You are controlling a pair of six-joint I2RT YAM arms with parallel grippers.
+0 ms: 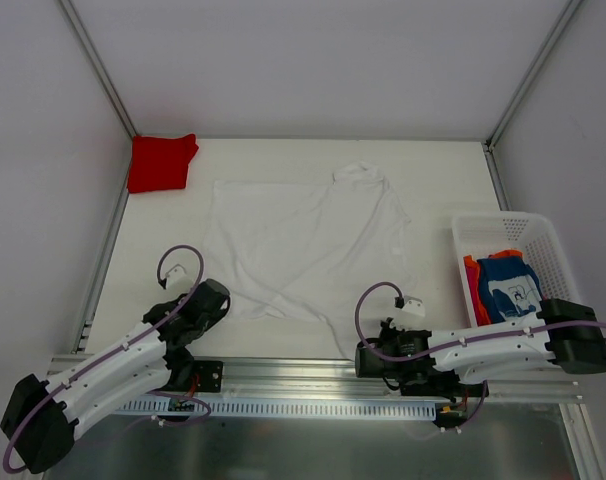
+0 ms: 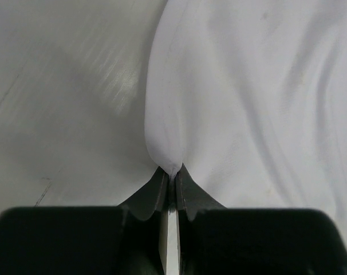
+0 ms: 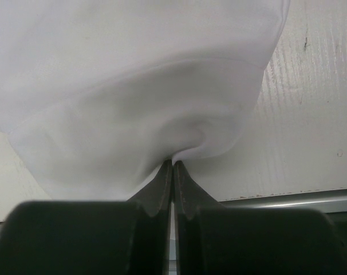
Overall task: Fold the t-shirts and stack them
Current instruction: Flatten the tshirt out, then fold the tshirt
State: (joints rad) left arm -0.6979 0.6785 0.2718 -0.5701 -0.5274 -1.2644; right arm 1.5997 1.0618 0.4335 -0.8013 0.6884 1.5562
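A plain white t-shirt [image 1: 303, 250] lies spread on the table's middle. My left gripper [image 1: 215, 298] is shut on its near left edge; the left wrist view shows the jaws [image 2: 172, 172] pinching a fold of white cloth [image 2: 248, 103]. My right gripper [image 1: 368, 352] is shut on its near right corner; the right wrist view shows the jaws [image 3: 173, 163] pinching white cloth [image 3: 133, 86]. A folded red t-shirt [image 1: 161, 161] lies at the far left corner. A blue t-shirt with white print [image 1: 509, 287] and an orange-red one [image 1: 472, 285] lie in the basket.
The white plastic mesh basket [image 1: 543, 240] stands at the right side of the table. A metal rail [image 1: 313, 375] runs along the near edge, also in the right wrist view [image 3: 299, 199]. Frame posts rise at both far corners.
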